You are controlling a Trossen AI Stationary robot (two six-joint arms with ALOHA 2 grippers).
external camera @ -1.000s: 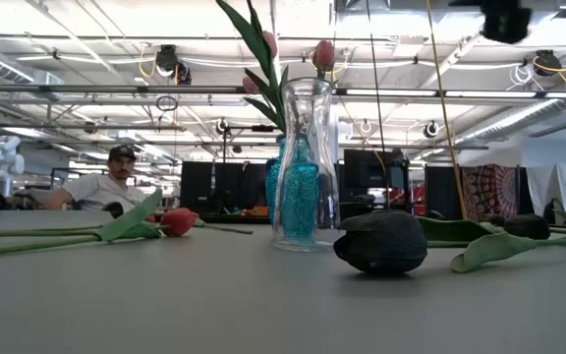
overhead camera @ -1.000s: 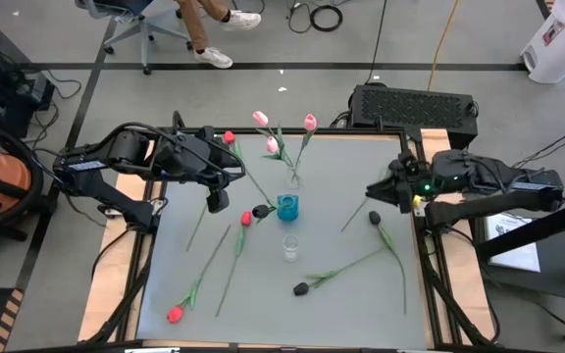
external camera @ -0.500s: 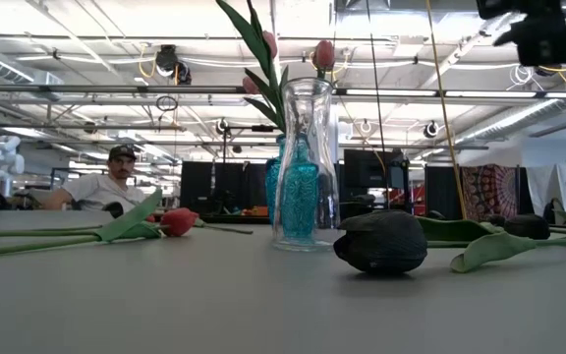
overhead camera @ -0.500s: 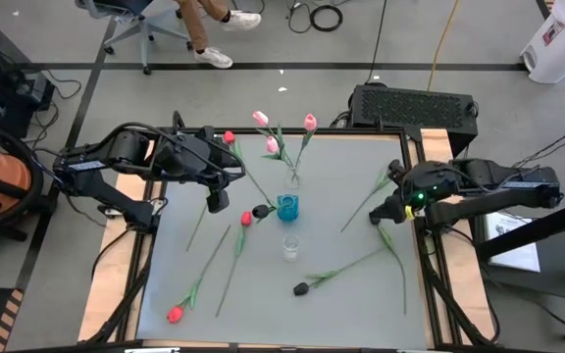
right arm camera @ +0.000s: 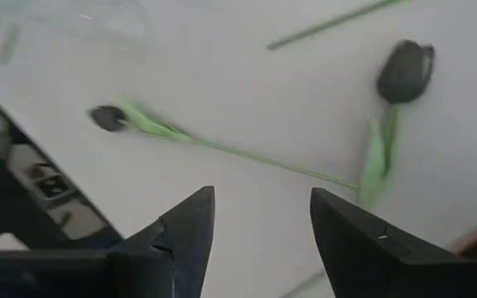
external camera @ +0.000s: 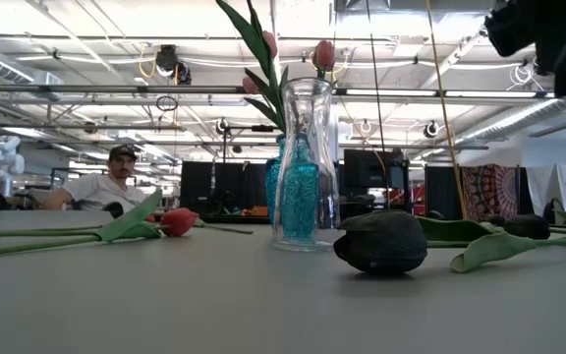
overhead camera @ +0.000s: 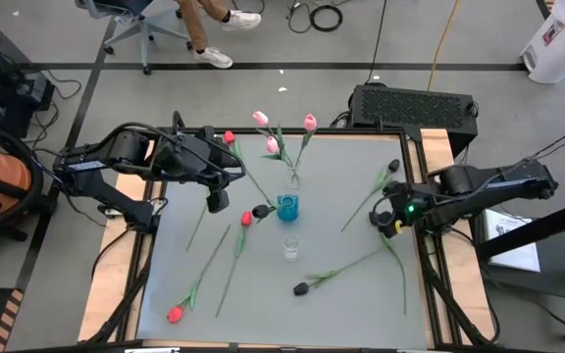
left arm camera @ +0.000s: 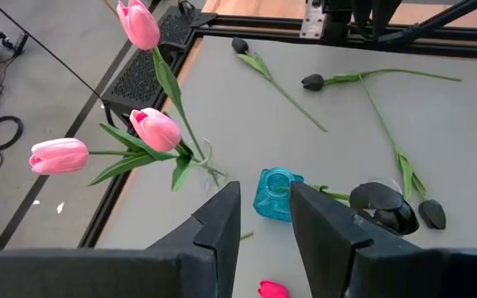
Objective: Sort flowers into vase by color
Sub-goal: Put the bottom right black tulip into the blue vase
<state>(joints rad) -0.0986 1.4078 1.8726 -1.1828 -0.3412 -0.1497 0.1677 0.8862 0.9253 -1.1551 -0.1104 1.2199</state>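
Right now I see the flowers scattered over the grey table around three small vases at centre frame. A clear glass vase holds three pink tulips leaning toward the upper middle. Just below it stands a blue vase, with a black tulip standing in it, leaning out to the left. Below that stands a small clear vase. A red tulip lies left of centre, another red tulip at lower left, and a third red head shows at upper left by the left arm. Black tulips lie to the right: one near the upper right, one at lower centre, and one more under the right gripper, which hovers over the table's right side with its fingers apart and nothing between them. My left gripper hangs left of the blue vase, fingers slightly apart and empty. I can read no labels or writing anywhere. In the low view a person sits in the background at left.
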